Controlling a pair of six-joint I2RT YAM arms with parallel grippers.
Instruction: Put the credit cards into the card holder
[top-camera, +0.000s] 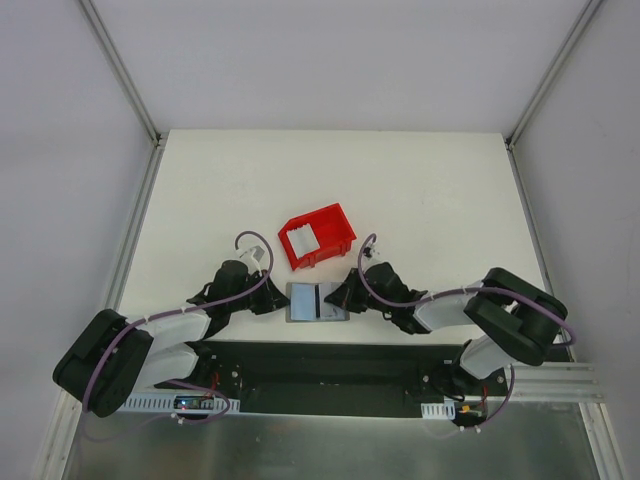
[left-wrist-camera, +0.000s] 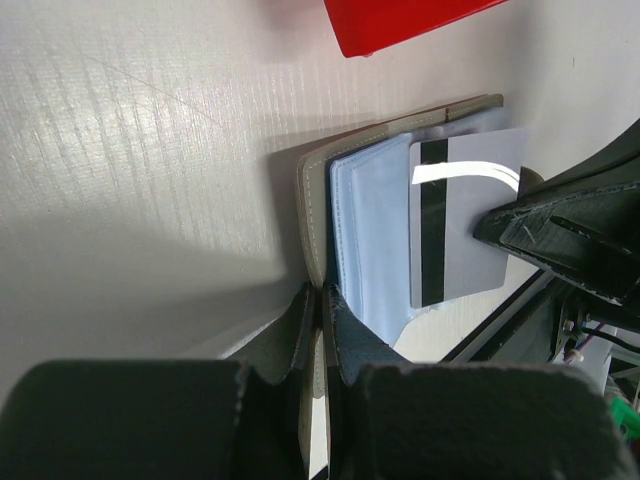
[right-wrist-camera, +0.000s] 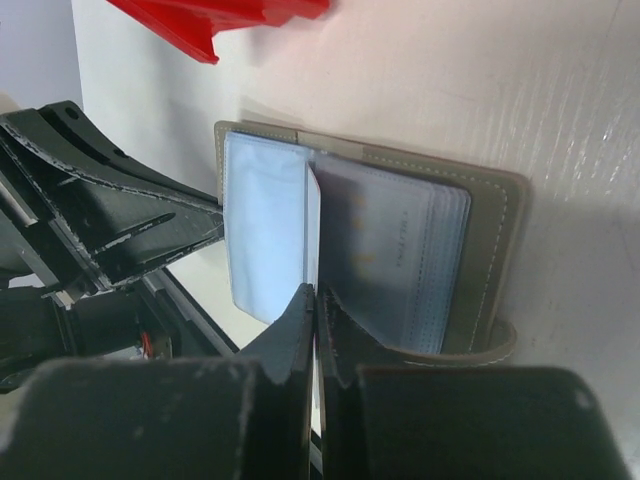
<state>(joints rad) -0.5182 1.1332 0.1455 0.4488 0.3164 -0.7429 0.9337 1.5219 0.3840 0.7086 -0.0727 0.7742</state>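
While my left pincer (left-wrist-camera: 318, 300) is clamping the card holder (left-wrist-camera: 318, 190) open, my right pincer (right-wrist-camera: 315, 300) is pinching a credit card (left-wrist-camera: 470, 215) over the slots (right-wrist-camera: 400, 250) below it.

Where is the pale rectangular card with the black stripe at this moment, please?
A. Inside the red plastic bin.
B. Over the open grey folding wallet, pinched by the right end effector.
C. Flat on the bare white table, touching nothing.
B: the left wrist view shows the pale black-striped card over the open grey folding wallet, its edge pinched in the shut right end effector.
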